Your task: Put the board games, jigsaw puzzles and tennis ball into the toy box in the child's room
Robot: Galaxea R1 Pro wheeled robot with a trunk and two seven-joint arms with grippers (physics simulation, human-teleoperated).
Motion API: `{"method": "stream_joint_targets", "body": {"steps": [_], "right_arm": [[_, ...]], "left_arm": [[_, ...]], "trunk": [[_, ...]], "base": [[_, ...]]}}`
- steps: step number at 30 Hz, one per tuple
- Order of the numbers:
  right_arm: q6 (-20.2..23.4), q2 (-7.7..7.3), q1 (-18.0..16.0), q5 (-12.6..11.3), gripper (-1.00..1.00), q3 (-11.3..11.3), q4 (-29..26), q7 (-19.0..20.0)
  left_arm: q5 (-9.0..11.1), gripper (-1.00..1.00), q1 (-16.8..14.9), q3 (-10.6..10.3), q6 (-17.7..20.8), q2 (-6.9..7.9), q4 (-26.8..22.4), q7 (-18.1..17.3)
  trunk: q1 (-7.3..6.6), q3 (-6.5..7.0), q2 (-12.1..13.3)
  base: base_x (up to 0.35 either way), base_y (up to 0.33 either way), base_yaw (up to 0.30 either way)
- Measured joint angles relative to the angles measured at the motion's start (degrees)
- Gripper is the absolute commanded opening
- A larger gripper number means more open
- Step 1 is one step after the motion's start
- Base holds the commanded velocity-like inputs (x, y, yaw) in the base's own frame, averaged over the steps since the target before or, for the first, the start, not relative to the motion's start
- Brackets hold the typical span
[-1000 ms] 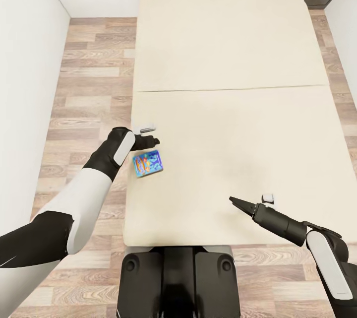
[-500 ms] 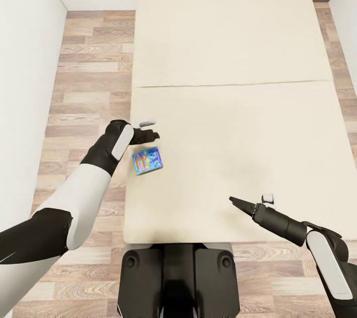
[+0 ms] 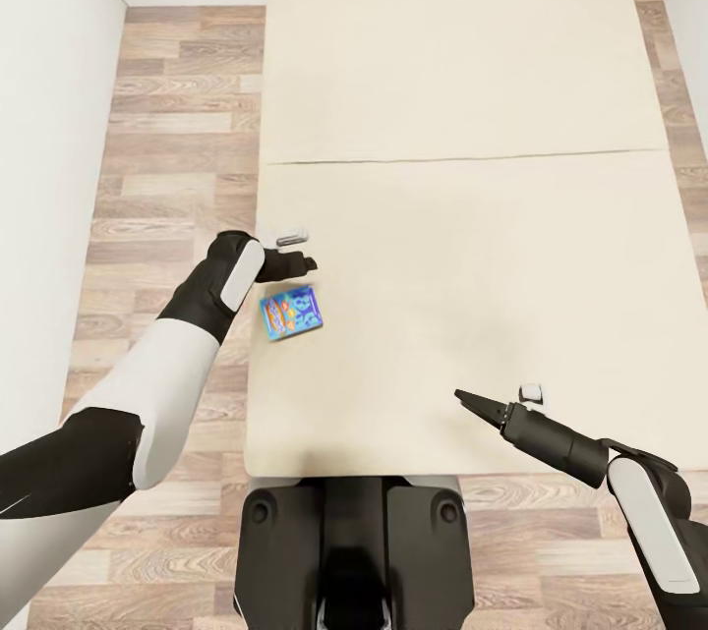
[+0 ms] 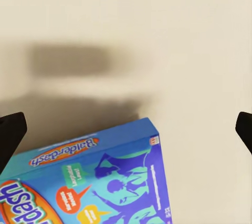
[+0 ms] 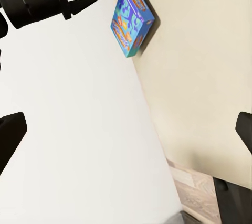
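Lying just beside left gripper: blue board game.

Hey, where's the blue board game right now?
In the head view the blue board game lies flat on the beige bed, near its left edge, just below the left gripper.

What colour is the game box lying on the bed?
The Balderdash game box is bright blue, with teal figures and an orange name banner. The left wrist view shows it best.
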Motion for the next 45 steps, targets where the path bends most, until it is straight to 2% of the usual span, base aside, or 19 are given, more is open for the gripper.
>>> {"method": "stream_joint_targets", "body": {"steps": [45], "right_arm": [[0.00, -0.06, 0.00, 0.03, 1.00, 0.00, 0.00, 0.08]], "left_arm": [[0.08, 1.00, -0.03, -0.08, -0.24, 0.09, -0.24, -0.03]], "trunk": [[0.00, -4.23, 0.00]], "base": [[0.000, 0.000, 0.000]]}}
